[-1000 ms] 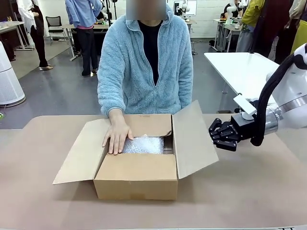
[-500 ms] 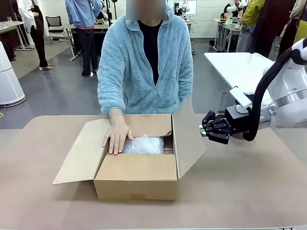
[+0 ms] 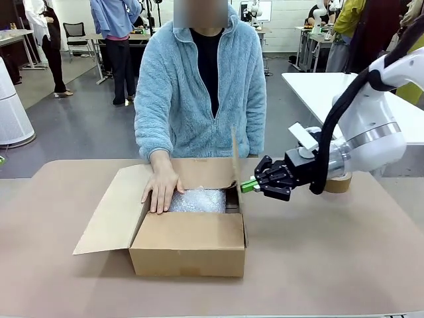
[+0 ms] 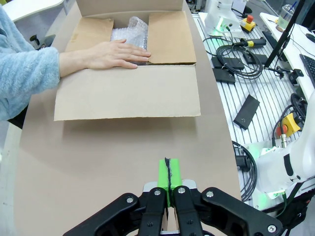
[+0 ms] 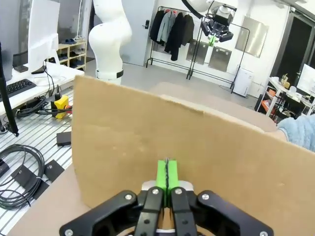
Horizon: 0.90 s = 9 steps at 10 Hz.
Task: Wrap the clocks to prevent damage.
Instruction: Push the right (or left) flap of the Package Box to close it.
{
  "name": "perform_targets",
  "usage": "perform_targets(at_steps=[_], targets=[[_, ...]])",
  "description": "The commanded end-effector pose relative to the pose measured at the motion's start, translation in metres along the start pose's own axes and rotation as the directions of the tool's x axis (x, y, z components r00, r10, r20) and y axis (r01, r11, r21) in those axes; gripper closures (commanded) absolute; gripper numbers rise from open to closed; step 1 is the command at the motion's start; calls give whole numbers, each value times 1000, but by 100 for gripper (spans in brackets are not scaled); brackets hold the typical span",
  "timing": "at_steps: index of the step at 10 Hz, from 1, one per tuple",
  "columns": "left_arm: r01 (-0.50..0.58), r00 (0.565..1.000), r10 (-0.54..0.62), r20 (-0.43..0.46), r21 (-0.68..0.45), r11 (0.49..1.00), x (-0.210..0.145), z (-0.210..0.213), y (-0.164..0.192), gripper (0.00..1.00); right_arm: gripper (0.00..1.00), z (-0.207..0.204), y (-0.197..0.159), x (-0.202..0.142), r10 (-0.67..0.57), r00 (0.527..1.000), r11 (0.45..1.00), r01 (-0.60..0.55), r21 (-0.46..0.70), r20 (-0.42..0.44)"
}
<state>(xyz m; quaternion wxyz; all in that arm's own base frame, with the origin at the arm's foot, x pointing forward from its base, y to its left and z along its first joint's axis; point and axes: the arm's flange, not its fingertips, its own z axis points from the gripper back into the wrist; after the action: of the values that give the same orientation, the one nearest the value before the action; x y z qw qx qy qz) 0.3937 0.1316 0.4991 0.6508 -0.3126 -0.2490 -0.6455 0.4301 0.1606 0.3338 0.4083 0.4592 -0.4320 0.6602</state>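
Nearest the robot, the left gripper (image 4: 167, 173) hangs over bare desk (image 4: 123, 162), fingers clenched on nothing, seemingly out of the way. Farther out sits the carton (image 3: 189, 248) with the clocks (image 3: 197, 200), one bubble-wrapped bundle, down inside it. At its 3 o'clock the right gripper (image 3: 249, 186), fingers clenched and empty, sets its green tips against the upright right flap (image 3: 234, 156), likely to fold it shut. At the bundle's 9 o'clock the person's hand (image 3: 159, 189) lies flat, probably steadying things, and a tape roll (image 3: 339, 184) waits beyond the right arm (image 3: 371, 132).
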Motion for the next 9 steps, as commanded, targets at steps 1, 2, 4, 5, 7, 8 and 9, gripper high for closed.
perform_targets(at_steps=[1, 2, 4, 5, 7, 8, 9], targets=[[-6, 1000, 6, 6, 18, 1000, 2, 1, -1, 100, 99, -21, -19, -3, -8, 1000, 1000, 7, -29, -24], [-6, 1000, 6, 6, 18, 1000, 2, 1, -1, 100, 99, -30, -24, -7, -31, 997, 997, 26, -78, -66], [-6, 1000, 6, 6, 18, 1000, 2, 1, -1, 100, 99, -45, -36, -27, -97, 987, 983, 75, -168, -125], [-6, 1000, 6, 6, 18, 1000, 2, 1, -1, 100, 99, -52, -38, -40, -125, 980, 977, 94, -193, -153], [-6, 1000, 6, 6, 18, 1000, 2, 1, -1, 100, 99, -61, -40, -64, -147, 967, 968, 98, -230, -209], [-6, 1000, 6, 6, 18, 1000, 2, 1, -1, 100, 99, -63, -40, -70, -154, 963, 969, 104, -226, -219], [-6, 1000, 6, 6, 18, 1000, 2, 1, -1, 100, 99, -63, -39, -73, -162, 962, 969, 112, -222, -221]])
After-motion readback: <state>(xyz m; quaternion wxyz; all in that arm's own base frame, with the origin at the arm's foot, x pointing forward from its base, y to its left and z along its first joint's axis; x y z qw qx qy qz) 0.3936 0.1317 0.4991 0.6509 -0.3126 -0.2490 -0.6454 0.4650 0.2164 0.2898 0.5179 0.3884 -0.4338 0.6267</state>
